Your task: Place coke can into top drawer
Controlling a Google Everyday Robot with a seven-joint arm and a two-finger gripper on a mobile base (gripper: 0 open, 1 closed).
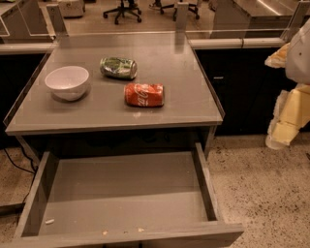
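The red coke can [144,95] lies on its side on the grey counter top [184,97], near the middle front. The top drawer [126,193] stands pulled out below the counter, with a flat grey bottom and a few crumbs near its front. My gripper [286,123] is at the right edge of the view, beside the counter and well to the right of the can, well above the height of the counter top. It holds nothing that I can see.
A green-patterned can [118,68] lies on its side behind the coke can. A white bowl [68,82] stands at the counter's left. Dark cabinets [242,87] stand to the right, with speckled floor [261,184] beside the drawer. Office chairs [123,9] stand far back.
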